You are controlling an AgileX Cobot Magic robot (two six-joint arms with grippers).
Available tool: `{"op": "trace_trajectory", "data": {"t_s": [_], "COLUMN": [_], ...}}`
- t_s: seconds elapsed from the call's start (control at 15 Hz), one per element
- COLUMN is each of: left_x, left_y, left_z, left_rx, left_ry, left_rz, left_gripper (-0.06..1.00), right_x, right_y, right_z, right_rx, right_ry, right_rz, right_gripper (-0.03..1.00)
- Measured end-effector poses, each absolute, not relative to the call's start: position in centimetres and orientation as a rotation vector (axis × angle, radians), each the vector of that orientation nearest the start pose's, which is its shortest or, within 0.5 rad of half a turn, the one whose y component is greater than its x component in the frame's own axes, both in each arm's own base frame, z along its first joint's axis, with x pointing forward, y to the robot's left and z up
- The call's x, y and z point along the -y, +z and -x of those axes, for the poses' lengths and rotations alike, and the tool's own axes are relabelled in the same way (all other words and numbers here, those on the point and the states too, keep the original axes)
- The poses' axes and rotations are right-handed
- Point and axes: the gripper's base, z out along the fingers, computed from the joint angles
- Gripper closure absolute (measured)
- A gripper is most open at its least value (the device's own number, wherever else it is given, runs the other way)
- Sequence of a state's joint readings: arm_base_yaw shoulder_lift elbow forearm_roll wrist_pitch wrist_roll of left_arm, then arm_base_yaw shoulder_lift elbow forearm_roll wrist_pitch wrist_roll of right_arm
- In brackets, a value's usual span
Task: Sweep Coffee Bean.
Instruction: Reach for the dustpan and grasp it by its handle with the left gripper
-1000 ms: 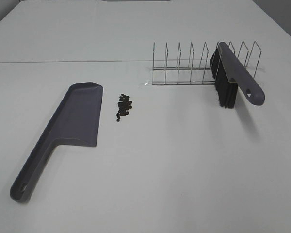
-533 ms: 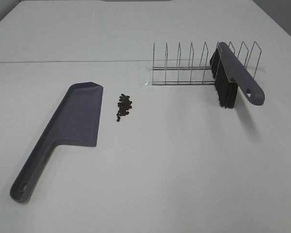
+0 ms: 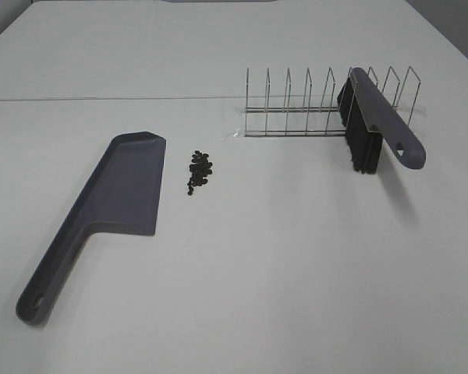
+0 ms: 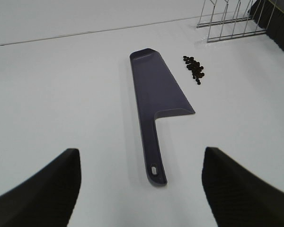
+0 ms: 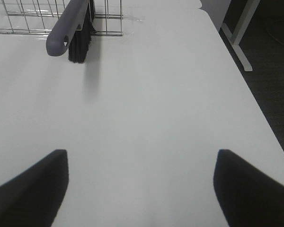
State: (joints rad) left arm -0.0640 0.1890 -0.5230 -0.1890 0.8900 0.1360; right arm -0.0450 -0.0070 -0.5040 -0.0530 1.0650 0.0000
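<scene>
The coffee beans lie in a small dark cluster on the white table, just right of the grey dustpan, which lies flat with its handle toward the front. A grey brush with black bristles leans in the wire rack. Neither gripper shows in the exterior high view. In the left wrist view my left gripper is open and empty above the dustpan's handle end, with the beans beyond. In the right wrist view my right gripper is open and empty, well short of the brush.
The wire rack stands at the back right of the table. The table's right edge drops to a dark floor, with a white table leg beyond it. A seam runs across the table behind the dustpan.
</scene>
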Motion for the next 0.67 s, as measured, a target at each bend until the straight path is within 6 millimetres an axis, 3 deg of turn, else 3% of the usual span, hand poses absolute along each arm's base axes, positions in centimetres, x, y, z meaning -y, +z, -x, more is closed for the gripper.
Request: {"op": "trace_trajectory", "data": {"t_s": [0.2, 0.33, 0.53, 0.67], "left_x": [1.9, 2.2, 2.7, 3.2], "left_y": [29.7, 29.6, 29.3, 27.9], "left_z": [-7.5, -11.6, -17.7, -22.1], "left_rx": [-2.104, -2.213, -2.420, -2.633], "left_ry": [-0.222, -0.249, -0.272, -0.296], "left_rz": [-0.124, -0.089, -0.076, -0.088], "left_gripper": [0.26, 0.26, 0.26, 0.26], "right_x": [0.4, 0.4, 0.4, 0.4], "right_y": [27.8, 27.8, 27.8, 27.8], "right_z": [0.7, 0.7, 0.7, 0.7], "right_rx": [-2.037, -2.037, -2.037, -2.037], "right_ry": [-0.092, -0.092, -0.092, -0.092], "right_rz": [-0.049, -0.049, -0.049, -0.049], "right_gripper": [0.18, 0.18, 0.18, 0.18]}}
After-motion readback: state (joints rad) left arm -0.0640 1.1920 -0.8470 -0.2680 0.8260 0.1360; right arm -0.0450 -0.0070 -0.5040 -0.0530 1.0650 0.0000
